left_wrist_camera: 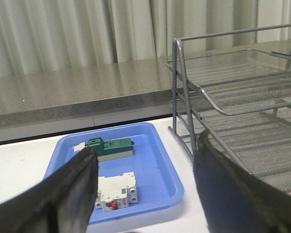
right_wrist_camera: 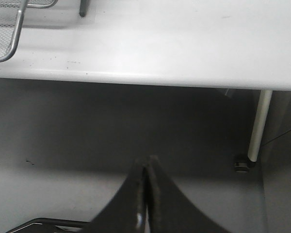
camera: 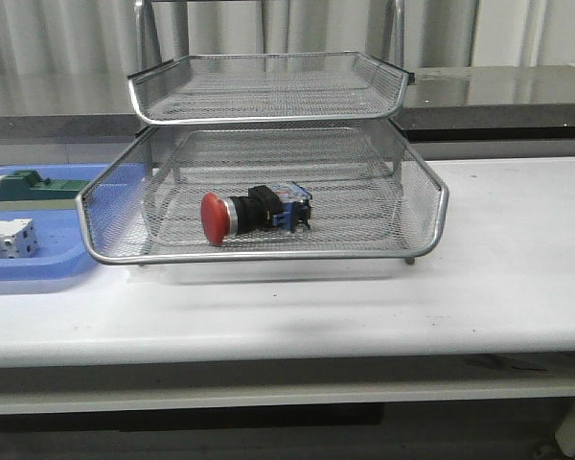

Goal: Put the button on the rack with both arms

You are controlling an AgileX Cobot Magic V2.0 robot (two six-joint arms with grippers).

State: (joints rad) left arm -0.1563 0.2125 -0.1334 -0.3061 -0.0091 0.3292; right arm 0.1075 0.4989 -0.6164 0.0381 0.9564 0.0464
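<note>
The button, red mushroom head to the left and blue-black block to the right, lies on its side in the lower mesh tray of the silver rack. No gripper touches it. Neither arm shows in the front view. My left gripper is open with nothing between its fingers, held level short of the blue tray beside the rack. My right gripper is shut on nothing, off the table's front edge and over the floor; a corner of the rack shows far from it.
The blue tray left of the rack holds a green component and a white switch block; both also show in the left wrist view, green component, white block. A table leg stands at the right.
</note>
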